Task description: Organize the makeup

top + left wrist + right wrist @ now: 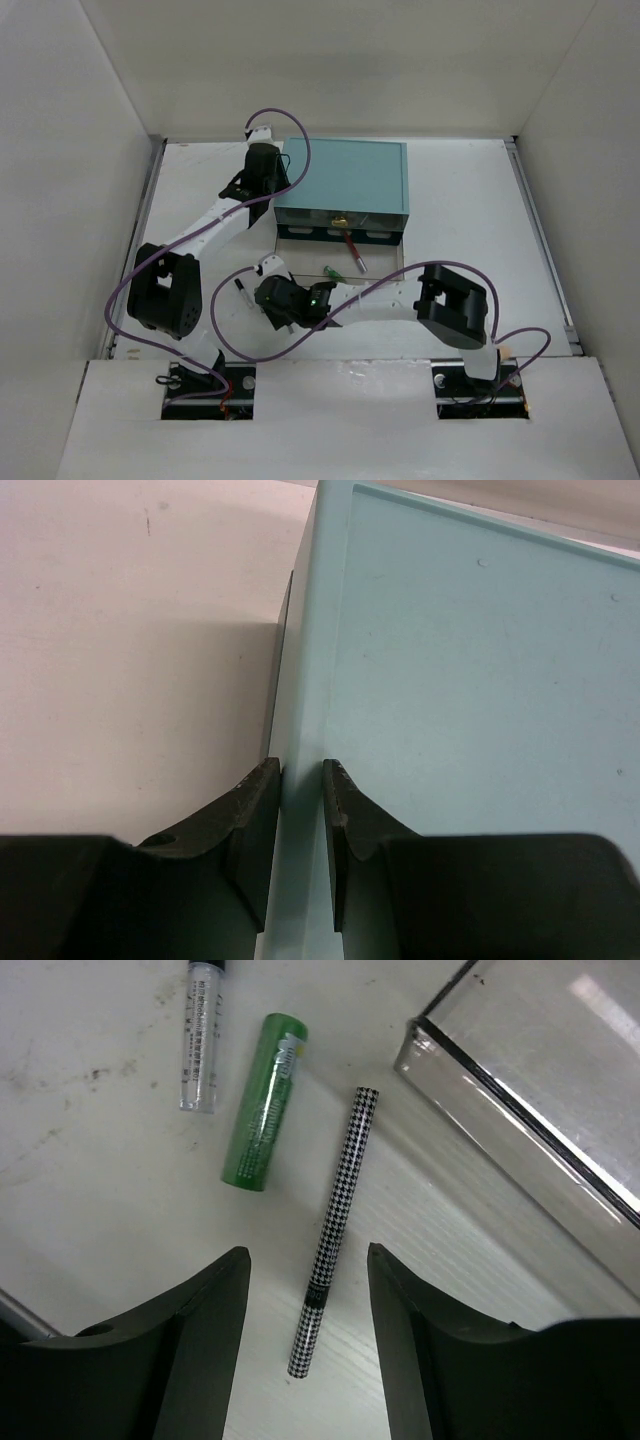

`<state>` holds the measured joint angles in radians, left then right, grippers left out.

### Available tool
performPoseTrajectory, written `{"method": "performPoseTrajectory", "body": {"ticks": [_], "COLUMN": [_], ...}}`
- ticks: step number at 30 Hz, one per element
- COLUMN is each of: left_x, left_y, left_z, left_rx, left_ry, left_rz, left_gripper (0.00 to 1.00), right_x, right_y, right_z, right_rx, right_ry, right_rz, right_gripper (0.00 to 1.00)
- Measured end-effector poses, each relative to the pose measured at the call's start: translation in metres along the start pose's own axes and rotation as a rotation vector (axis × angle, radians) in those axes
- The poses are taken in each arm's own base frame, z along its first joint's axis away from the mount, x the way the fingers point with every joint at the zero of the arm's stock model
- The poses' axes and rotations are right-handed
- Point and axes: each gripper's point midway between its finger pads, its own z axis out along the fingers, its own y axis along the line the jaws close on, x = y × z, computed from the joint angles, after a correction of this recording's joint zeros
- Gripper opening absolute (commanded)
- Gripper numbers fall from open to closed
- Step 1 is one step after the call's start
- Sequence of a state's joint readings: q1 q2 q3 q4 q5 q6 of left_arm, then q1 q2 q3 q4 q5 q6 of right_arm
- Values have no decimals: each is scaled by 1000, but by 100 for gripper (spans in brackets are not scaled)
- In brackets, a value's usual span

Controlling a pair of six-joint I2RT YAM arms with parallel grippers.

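Left gripper [300,770] jaws: nearly closed, at the teal box's [480,680] left edge.
Right gripper [308,1253] jaws: wide, straddling one checkered pencil [335,1210], which I see lying on the table [90,1180].
Beside it: one green stick [265,1105], one clear tube [203,1040].

Two robot arms: the left arm [205,222] and the right arm [385,305] are each built of slim white links joined by bulky black joint housings [165,290]. A purple cable [300,140] loops loosely along each arm. A small green object lies near the black right wrist. In the wrist views, both pairs of jaws are matt black, with curved, tapering shapes and a small round hole [160,837] in one side.
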<state>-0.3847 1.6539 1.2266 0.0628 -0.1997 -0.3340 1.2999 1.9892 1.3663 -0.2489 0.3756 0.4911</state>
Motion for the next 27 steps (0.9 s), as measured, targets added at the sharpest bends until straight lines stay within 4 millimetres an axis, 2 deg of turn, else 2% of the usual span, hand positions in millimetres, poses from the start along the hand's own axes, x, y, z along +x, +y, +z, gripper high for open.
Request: {"method": "performPoseTrajectory", "body": {"ticks": [5,8,9,12,17,19,21,23,27], "left_x": [-1,-1,-1,-1,-1,-1,-1,-1,-1], "left_y": [0,0,0,0,0,0,0,0,0], "left_z": [0,0,0,0,0,0,0,0,0], "left_rx": [0,0,-1,-1,-1,-1,-1,-1,-1], "left_ry": [-1,1,1,2,2,2,2,2,2], "left_rz": [0,1,1,1,1,1,1,1,1], "left_gripper": [8,8,8,8,8,8,8,8,8], "right_x": [12,16,16,15,16,18,9,-12,-69], "right_y": [-3,-3,-3,-4,-11,-20,-26,-30,-44], "right_z": [10,16,17,18,10,-5,-27,-55,-107], "right_rx": [24,31,33,39,58,69,64,39,-18], "right_ry": [27,31,30,27,24,29,7,-50,-212], "right_rz": [17,24,27,39,40,30,26,34,88], "right_gripper": [52,34,25,9,2,1,1,2,2]}}
